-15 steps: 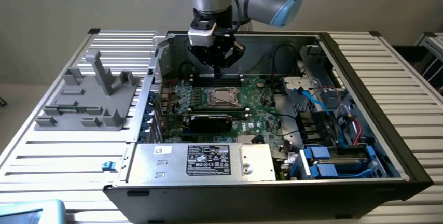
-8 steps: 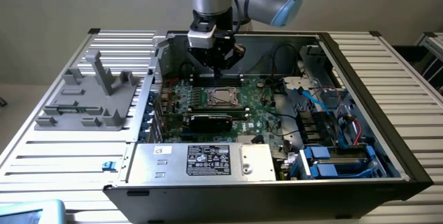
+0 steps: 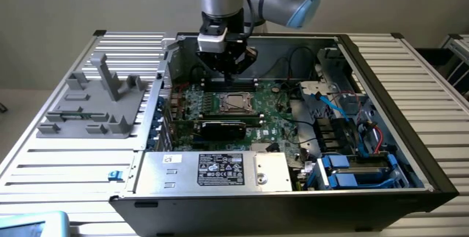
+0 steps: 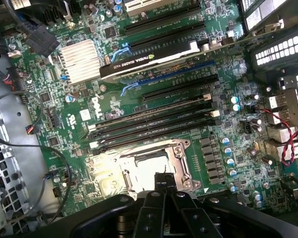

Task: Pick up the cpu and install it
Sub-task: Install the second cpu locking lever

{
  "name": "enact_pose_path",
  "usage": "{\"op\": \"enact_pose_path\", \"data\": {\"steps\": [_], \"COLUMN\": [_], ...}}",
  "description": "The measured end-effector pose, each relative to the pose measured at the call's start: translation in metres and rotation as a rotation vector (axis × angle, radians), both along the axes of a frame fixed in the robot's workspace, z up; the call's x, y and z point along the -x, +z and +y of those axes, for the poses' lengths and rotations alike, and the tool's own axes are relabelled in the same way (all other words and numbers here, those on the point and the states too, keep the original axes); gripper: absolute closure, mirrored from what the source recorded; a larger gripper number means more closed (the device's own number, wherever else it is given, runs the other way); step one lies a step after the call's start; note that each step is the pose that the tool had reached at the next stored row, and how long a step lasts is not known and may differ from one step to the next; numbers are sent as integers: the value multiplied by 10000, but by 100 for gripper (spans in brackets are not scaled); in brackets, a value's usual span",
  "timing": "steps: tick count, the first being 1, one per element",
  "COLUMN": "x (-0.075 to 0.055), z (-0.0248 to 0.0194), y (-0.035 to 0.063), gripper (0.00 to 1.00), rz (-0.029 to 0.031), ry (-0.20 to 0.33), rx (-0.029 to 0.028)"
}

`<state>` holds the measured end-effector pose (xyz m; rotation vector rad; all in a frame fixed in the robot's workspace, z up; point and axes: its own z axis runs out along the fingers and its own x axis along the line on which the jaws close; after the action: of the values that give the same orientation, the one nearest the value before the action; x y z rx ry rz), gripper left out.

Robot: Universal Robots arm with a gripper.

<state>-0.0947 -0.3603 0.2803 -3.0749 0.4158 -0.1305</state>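
CPU point(image 3: 234, 101) sits in the socket frame point(image 3: 236, 103) at the middle of the motherboard point(image 3: 275, 124), a flat, dull silver square ringed by bright stamped metal. The gripper point(image 3: 228, 75) hangs just above it, fingers pinched together on nothing visible. The risk I judge: pressing down off-centre could tilt the chip and bend the contacts beneath. In the wrist view's lower middle, glare washes the metal lid, beside long black memory slots point(image 4: 154, 124).

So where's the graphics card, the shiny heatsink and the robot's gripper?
graphics card point(image 4: 154, 58): wrist view, on its black top edge with the lettering.
heatsink point(image 4: 82, 60): wrist view, middle of its silver fins.
gripper point(image 3: 229, 73): exterior view, at its closed fingertips above the CPU socket point(image 3: 234, 102).
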Motion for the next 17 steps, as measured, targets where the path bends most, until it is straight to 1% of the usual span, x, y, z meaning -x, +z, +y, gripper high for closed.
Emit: {"op": "enact_pose_path", "data": {"steps": [2,3,5,6,7,11,17], "x": [1,1,1,1,1,1,8], "z": [0,-1,-1,-1,-1,-1,-1], "y": [0,0,0,1,1,0,0], "gripper": [89,89,89,89,89,89,89], "rz": [50,78,126,140,147,158,157], "ry": [196,266,370,422,483,1019,1044], "rx": [-20,-55,-157,-194,-210,-211,-212]}}
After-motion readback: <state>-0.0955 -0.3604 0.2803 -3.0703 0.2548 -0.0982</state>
